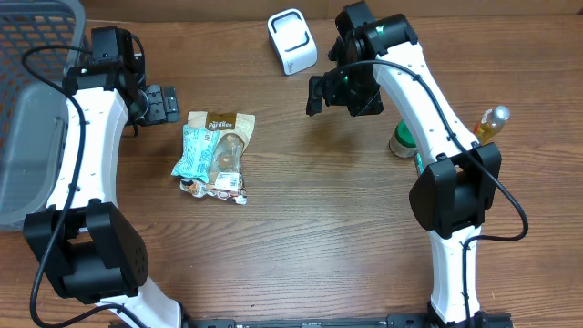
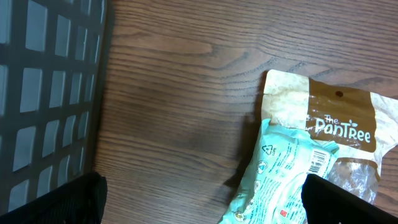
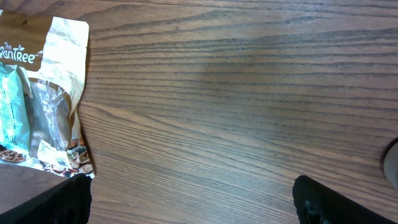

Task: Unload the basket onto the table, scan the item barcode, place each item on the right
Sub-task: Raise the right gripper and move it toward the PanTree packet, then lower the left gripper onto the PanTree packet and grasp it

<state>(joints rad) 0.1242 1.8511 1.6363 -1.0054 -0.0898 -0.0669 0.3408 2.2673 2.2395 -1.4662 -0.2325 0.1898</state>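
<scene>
At the left edge of the overhead frame sits a grey mesh basket (image 1: 25, 137), its grid wall filling the left side of the left wrist view. Just right of it, in the upper left, the left gripper (image 1: 168, 103) hovers over the wooden table (image 1: 301, 228) with its jaws spread wide and nothing between them; its dark fingers (image 2: 56, 202) show only at the bottom corners of the wrist view. Immediately right of the gripper lie the items in a small pile: a brown PanTree pouch (image 1: 226, 126) and a teal packet (image 1: 195, 151) lying partly over it. The teal packet's barcode (image 2: 320, 160) faces up. At the top centre stands the white scanner (image 1: 291, 41). Right of it the right gripper (image 1: 344, 97) hangs above bare wood, jaws fully released and empty. Further right are a green-lidded jar (image 1: 403, 141) and a yellow bottle (image 1: 490, 124).
</scene>
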